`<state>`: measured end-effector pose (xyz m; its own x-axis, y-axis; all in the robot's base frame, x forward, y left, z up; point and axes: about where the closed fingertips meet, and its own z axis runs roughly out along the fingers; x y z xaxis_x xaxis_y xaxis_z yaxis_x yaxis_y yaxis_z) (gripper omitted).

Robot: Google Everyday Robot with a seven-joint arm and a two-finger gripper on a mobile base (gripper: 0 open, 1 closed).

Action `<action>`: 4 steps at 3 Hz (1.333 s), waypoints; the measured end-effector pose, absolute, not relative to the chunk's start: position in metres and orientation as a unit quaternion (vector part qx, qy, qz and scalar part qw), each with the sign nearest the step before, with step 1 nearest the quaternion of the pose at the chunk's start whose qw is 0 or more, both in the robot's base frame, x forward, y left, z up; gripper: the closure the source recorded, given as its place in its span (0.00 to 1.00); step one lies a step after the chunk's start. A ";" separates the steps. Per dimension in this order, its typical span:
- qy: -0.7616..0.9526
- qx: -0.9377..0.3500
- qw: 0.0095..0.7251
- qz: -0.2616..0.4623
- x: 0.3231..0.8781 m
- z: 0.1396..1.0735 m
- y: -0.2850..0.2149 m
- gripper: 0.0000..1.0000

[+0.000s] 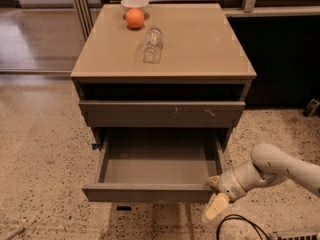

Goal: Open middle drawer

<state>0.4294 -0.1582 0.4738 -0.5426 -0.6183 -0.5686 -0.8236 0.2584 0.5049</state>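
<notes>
Middle drawer (155, 170): pulled well out beneath the scratched front (160, 114), grey box showing. Gripper (216, 207) sits low, just beside the drawer's right front corner. Contact unclear; cannot tell whether it is apart or together.

Judgement: opening looks nearly done. Any further pull should run straight out and level, not skew that corner.

Count: one orange (134, 18), one bowl (135, 3), one glass (152, 45) on its side, two fronts.
</notes>
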 end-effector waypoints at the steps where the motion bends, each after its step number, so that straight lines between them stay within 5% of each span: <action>1: 0.774 -0.447 0.105 0.437 0.384 0.499 -0.182 0.00; 4: 0.745 -0.469 0.108 0.461 0.416 0.523 -0.153 0.00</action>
<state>0.4158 -0.1530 0.5227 -0.5359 -0.6006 -0.5934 -0.7993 0.1347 0.5856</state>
